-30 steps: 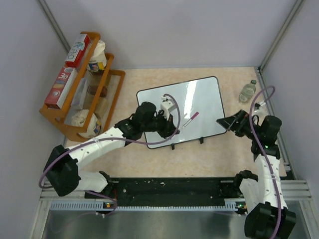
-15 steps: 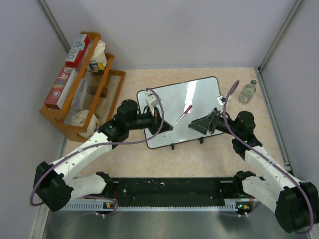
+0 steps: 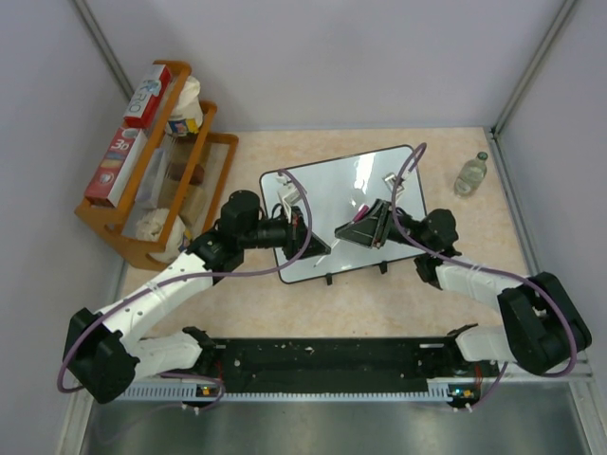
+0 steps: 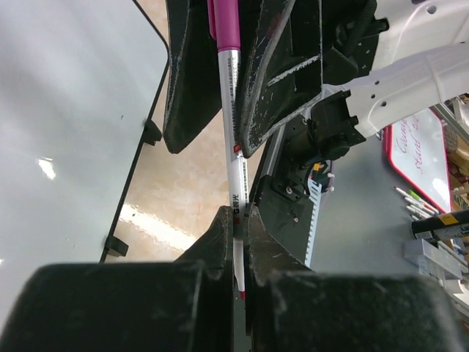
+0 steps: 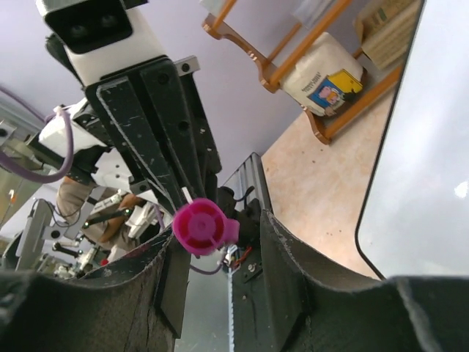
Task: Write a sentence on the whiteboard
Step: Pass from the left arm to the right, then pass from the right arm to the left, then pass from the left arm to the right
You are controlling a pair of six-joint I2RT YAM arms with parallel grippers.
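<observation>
One marker (image 4: 233,147) held above the whiteboard (image 3: 379,175)
Your left gripper (image 4: 238,242) is clamped on its white barrel; your right gripper (image 5: 220,231) has fingers flanking the pink cap (image 5: 198,226), grip unclear.

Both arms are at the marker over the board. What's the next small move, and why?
Probably close the right gripper on the magenta cap, then pull it off. The left gripper clamps the marker barrel. The cap sits inside the right jaws with a slight gap on one side, and the whiteboard shows no writing yet.
</observation>
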